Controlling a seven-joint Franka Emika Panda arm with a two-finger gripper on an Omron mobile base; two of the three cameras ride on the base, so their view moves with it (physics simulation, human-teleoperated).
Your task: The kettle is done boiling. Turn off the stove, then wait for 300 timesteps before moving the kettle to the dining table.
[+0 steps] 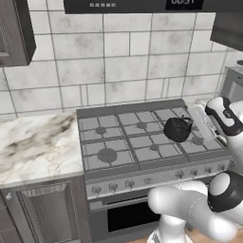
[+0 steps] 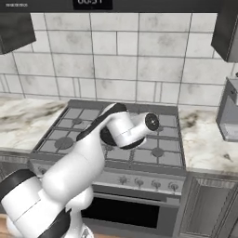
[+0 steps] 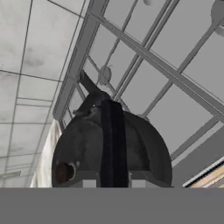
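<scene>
Six-burner grey gas stove (image 1: 142, 137): kettle hangs above its right-hand grates, so the grid bars may snag the base during a low drag.
Squat black round kettle (image 1: 178, 129): could swing or tip off-centre.
Gripper (image 3: 113, 181): fingers together on the kettle's thin arched handle (image 3: 113, 144); it may slide through.

We see the squat black kettle (image 1: 178, 129) upright over the grey stove (image 1: 142, 142), spout toward 2 o'clock, at the grates' right-centre; in the hand view its round body fills the foreground.
</scene>
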